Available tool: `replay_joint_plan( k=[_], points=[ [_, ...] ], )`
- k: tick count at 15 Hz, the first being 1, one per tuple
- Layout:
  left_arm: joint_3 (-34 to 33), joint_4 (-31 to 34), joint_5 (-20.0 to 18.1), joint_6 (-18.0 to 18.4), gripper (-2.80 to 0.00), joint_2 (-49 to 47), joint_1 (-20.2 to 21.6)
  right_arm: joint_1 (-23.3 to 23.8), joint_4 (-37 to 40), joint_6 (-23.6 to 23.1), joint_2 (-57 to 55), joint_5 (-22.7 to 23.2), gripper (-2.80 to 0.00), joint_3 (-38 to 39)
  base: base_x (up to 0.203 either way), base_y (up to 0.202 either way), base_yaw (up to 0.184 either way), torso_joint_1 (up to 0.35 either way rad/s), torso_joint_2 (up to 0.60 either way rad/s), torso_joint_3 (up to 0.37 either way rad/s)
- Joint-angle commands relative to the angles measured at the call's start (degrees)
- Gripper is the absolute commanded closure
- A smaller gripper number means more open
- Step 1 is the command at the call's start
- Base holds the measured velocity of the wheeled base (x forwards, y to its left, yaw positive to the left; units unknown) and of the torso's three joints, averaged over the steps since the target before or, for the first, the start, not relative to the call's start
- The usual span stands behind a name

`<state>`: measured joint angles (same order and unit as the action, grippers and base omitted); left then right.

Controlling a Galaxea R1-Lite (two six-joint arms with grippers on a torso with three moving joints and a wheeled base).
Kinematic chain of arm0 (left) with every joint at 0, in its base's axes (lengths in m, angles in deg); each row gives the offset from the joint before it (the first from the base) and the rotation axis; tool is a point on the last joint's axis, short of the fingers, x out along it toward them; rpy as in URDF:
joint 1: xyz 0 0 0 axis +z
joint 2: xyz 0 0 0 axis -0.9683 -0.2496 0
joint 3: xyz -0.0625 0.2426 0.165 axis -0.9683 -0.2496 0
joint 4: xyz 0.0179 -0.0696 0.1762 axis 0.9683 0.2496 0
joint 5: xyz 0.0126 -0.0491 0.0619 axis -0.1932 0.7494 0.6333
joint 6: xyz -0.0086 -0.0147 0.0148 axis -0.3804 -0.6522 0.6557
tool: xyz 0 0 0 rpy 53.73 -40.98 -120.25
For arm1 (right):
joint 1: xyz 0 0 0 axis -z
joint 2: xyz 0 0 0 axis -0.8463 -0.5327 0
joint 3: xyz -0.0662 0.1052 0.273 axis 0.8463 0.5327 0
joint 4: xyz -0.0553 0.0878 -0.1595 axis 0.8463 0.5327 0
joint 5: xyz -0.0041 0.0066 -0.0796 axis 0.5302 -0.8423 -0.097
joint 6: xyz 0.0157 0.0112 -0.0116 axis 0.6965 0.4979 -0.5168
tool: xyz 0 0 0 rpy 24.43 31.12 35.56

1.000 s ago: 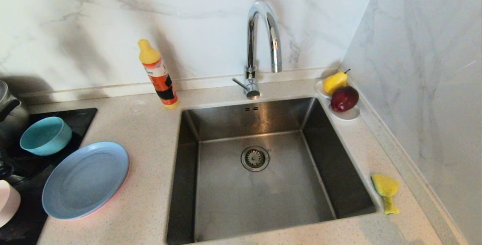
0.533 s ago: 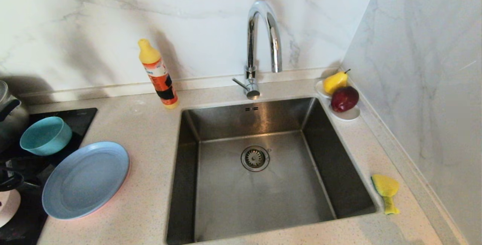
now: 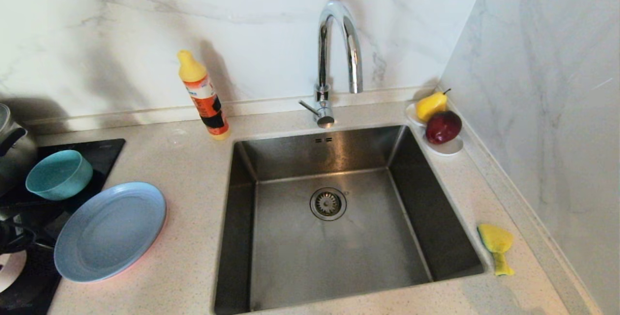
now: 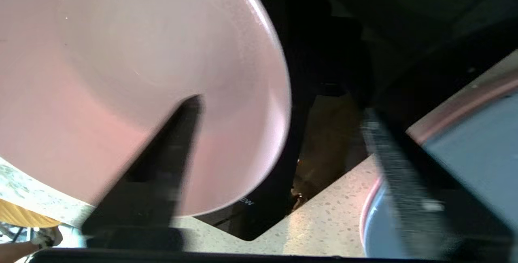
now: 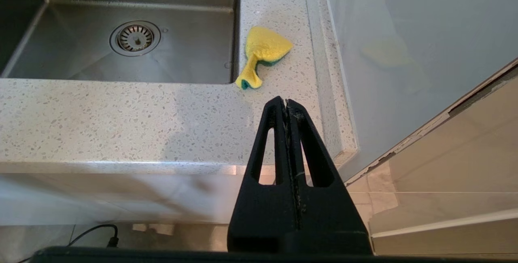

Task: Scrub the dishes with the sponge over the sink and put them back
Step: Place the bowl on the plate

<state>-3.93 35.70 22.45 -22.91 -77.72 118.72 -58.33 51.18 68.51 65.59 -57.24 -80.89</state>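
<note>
The sink (image 3: 290, 257) lies in the middle of the counter, with the yellow sponge (image 3: 496, 247) crumpled on the counter to its right. Left of the sink, a grey-blue plate (image 3: 110, 231) rests on a salmon-pink plate whose rim (image 3: 160, 230) just shows. A teal bowl (image 3: 59, 174) stands on the black hob. The pale pink bowl stands at the far left edge. My left gripper (image 4: 280, 107) hangs open over that bowl's (image 4: 121, 52) edge, one finger (image 4: 162, 166) in front of it, the other beside the grey-blue plate (image 4: 477, 166). My right gripper (image 5: 286, 102) is shut, empty, before the counter's front edge, short of the sponge (image 5: 265, 50).
An orange detergent bottle (image 3: 203, 97) stands behind the sink's left corner, beside the chrome faucet (image 3: 334, 53). A white dish with a pear and an apple (image 3: 438, 121) sits at the back right. A kettle (image 3: 12, 145) stands on the hob (image 3: 104, 150). Marble walls close the back and right.
At the far left edge the pale pink bowl has stayed in place, and my left gripper's dark shape has come in above it. The right arm has not moved.
</note>
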Motion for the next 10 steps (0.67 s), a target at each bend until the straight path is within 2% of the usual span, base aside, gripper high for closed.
replay_joint_plan(
  k=[1, 10],
  points=[
    [0.8, 0.1, -0.1, -0.1, 0.00, -0.6, 0.8, 0.0, 0.0, 0.0, 0.1, 0.0, 0.00, 0.0, 0.000, 0.000, 0.000, 0.000, 0.00, 0.000],
    [2.1, 0.8, -0.6, -0.2, 0.00, 1.6, 2.8, 0.0, 0.0, 0.0, 0.1, 0.0, 0.00, 0.0, 0.000, 0.000, 0.000, 0.000, 0.00, 0.000]
  ],
)
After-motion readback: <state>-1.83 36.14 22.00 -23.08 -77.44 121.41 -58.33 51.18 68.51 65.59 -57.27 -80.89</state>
